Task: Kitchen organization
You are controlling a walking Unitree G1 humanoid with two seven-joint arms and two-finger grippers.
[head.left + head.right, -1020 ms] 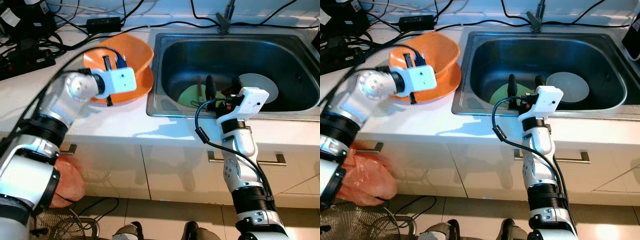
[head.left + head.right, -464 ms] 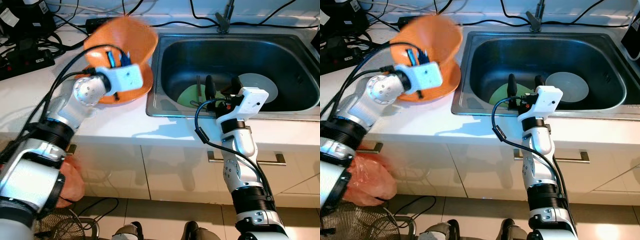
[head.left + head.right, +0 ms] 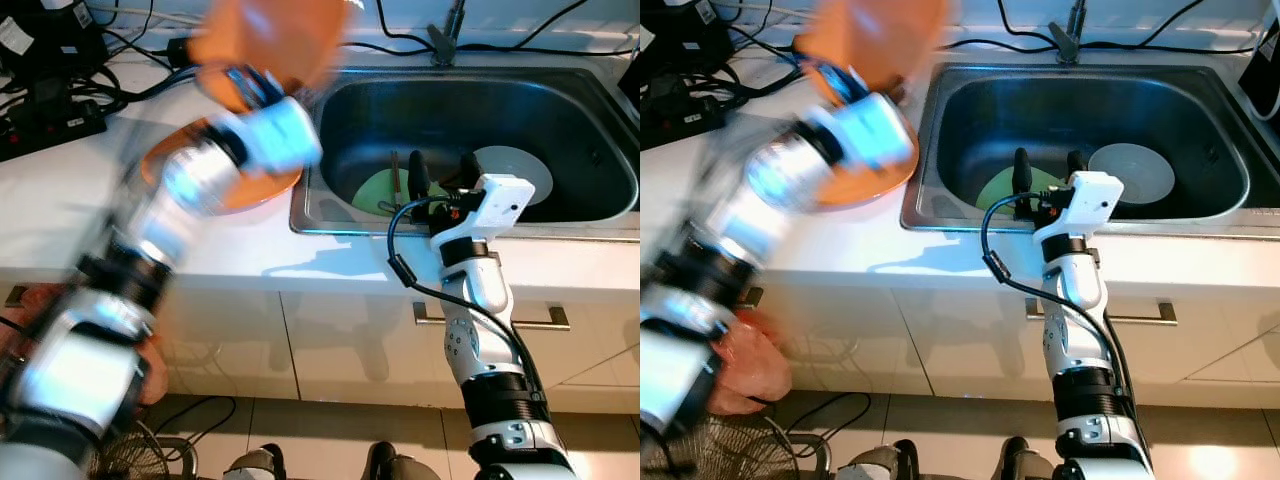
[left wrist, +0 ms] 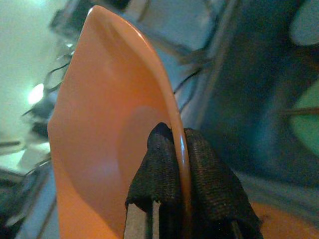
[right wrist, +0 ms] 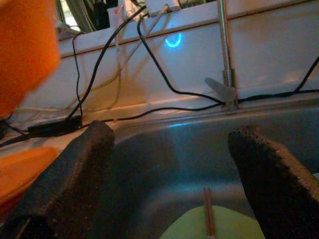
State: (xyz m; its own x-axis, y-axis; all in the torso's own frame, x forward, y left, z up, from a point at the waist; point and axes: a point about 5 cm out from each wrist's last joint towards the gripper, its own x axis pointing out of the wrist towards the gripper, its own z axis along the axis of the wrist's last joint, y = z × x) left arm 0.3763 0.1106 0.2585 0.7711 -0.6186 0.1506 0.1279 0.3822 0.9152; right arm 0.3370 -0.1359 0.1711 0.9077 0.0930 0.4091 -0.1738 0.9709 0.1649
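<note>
orange bowl (image 4: 114,149) pinched in left hand (image 4: 172,164), sink (image 3: 590,215) beside

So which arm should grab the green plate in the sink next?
The right, probably. The right gripper hangs open over the green plate in the sink, while the left gripper is shut on the orange bowl.

We see an orange bowl (image 4: 109,144), a second orange bowl (image 3: 262,190), a steel-grey sink (image 3: 600,205), a pale green plate (image 3: 375,192), a white plate (image 3: 520,165) and black cables (image 3: 80,85).
</note>
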